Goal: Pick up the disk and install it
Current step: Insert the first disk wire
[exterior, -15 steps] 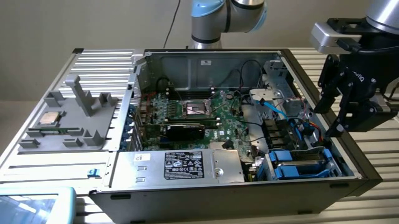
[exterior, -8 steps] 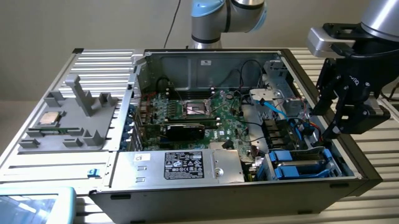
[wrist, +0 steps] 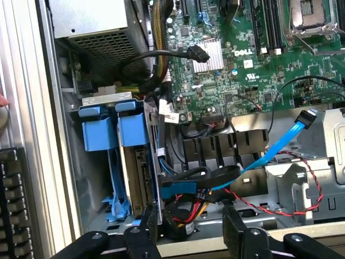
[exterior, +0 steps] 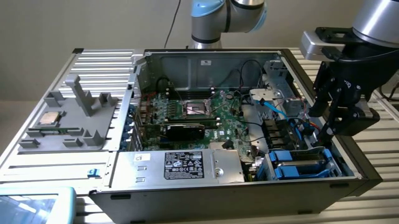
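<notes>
In the exterior view, the disk [exterior: 301, 164] sits in the drive bay at the near corner of the open computer case [exterior: 206, 196], on the exterior view's right. It shows as a silver-grey slab edged with bright blue plastic, and its label cannot be made out from here. Beside it, toward the exterior view's left, lies a silver box with a black label [exterior: 181, 165], and beyond that the green motherboard [exterior: 199, 112]. The case lies on its side on a pale slatted table [exterior: 37, 172]. A grey plastic holder [exterior: 68, 121] on the table carries 1 small square chip [exterior: 50, 119]. A plain beige wall stands behind. The gripper [exterior: 326, 138] hangs over the case's right edge, just above the bay and near the disk without touching it.

In the wrist view, the disk [wrist: 136, 178] stands on edge in the bay. Its grey side is visible below a blue tab [wrist: 132, 127], and a second blue tab [wrist: 97, 129] sits just beside it. A light blue flat cable [wrist: 269, 154] runs across the metal floor of the case near the motherboard [wrist: 253, 59]. The gripper [wrist: 191, 234] shows 2 black fingers [wrist: 145, 232] set wide apart, with nothing held between them; 1 finger is close to the disk's end, and whether it touches cannot be told.
</notes>
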